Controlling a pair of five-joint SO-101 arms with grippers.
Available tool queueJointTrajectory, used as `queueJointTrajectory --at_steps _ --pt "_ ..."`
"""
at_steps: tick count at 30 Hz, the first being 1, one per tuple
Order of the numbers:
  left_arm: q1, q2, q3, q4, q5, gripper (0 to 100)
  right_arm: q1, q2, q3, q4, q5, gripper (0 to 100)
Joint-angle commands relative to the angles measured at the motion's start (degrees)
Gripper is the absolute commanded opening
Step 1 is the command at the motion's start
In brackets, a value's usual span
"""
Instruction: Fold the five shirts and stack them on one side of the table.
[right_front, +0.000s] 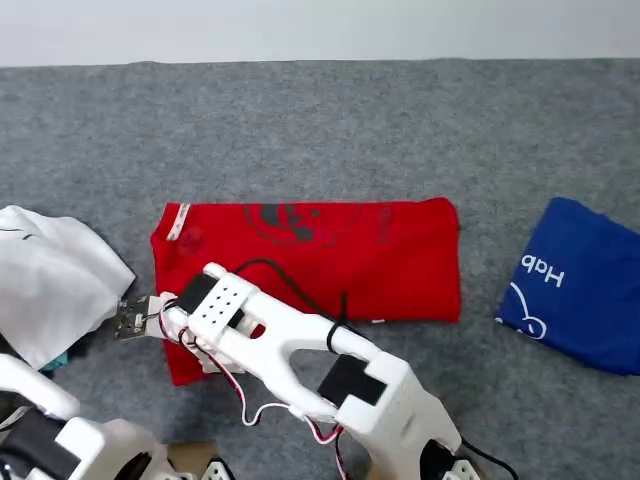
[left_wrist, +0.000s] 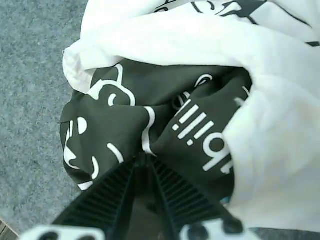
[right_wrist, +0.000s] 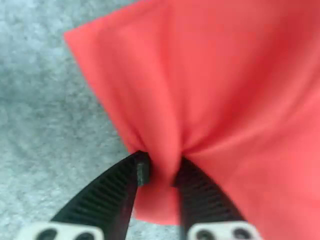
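Note:
A red shirt (right_front: 380, 260) lies folded into a wide band at the middle of the grey table. My right gripper (right_front: 172, 325) is at its near left corner, shut on a pinch of red shirt (right_wrist: 225, 100) between the black fingers (right_wrist: 120, 195), gripper (right_wrist: 160, 170). At the left edge a white shirt (right_front: 50, 275) is heaped over a black shirt (left_wrist: 115, 125) with white print. My left gripper (left_wrist: 145, 162) is shut, its tips in the air above the black cloth below the white shirt (left_wrist: 200, 35). I cannot tell whether cloth is caught in it.
A folded blue shirt (right_front: 580, 285) lies at the right edge of the table. Grey carpet-like table surface (right_front: 320, 130) stretches bare behind the red shirt. The left arm's white body (right_front: 40, 420) sits at the near left corner.

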Motion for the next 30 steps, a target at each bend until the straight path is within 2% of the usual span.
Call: queueJointTrajectory --at_steps 1,13,30 --pt "0.79 -0.35 -0.84 0.53 -0.26 1 0.31 2.59 -3.08 2.95 0.62 0.7" --pt "5.98 -0.35 -4.79 4.48 -0.18 1 6.64 0.84 -22.77 14.37 0.62 1.0" --pt "6.33 -0.26 -4.53 4.22 -0.26 1 15.69 7.34 -23.91 4.62 0.26 1.3"
